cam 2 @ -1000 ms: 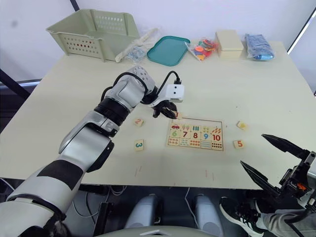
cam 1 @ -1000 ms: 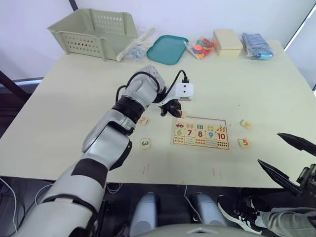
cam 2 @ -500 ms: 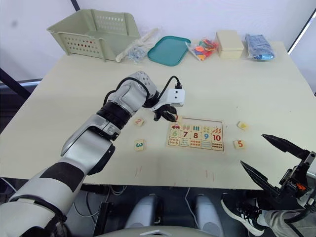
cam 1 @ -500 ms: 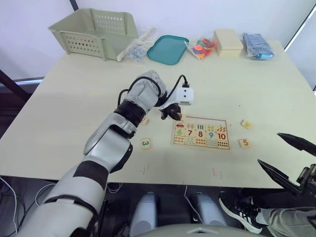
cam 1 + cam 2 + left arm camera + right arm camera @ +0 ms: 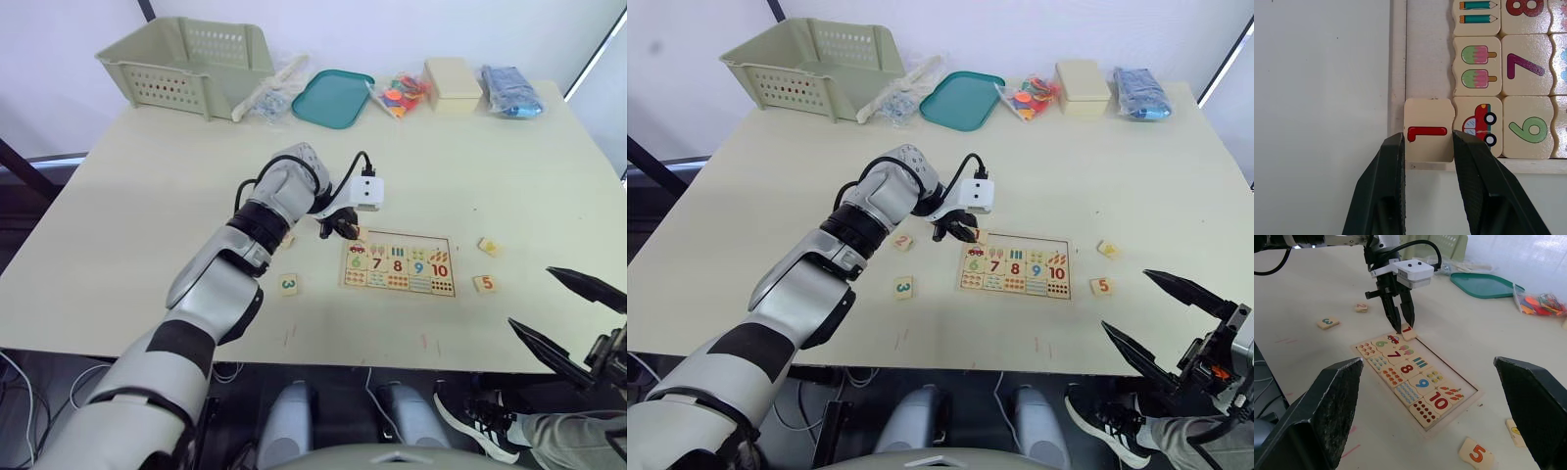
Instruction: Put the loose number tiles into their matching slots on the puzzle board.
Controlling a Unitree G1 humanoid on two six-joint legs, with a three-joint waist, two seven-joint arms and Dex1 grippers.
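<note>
The puzzle board (image 5: 446, 265) lies flat in front of me, its lower rows printed 6 to 10 and its top-row slots (image 5: 1427, 49) bare. My left gripper (image 5: 343, 229) is shut on the tile marked 1 (image 5: 1428, 129), which rests at the board's top-left corner slot, partly over the frame. Other loose number tiles lie on the table: the 2 (image 5: 902, 242) and the 3 (image 5: 288, 285) left of the board, the 5 (image 5: 484, 284) and a yellow-digit tile (image 5: 488, 246) to its right. My right gripper (image 5: 529, 297) hangs open over the table's front right part.
Along the far edge stand a green basket (image 5: 186, 59), a clear plastic bag (image 5: 269, 93), a teal tray (image 5: 331, 98), a bag of coloured pieces (image 5: 400, 93), a cream box (image 5: 452, 80) and a blue packet (image 5: 509, 90).
My left gripper has shifted slightly with the 1 tile, settling it at the board's top-left corner. The right gripper has barely moved.
</note>
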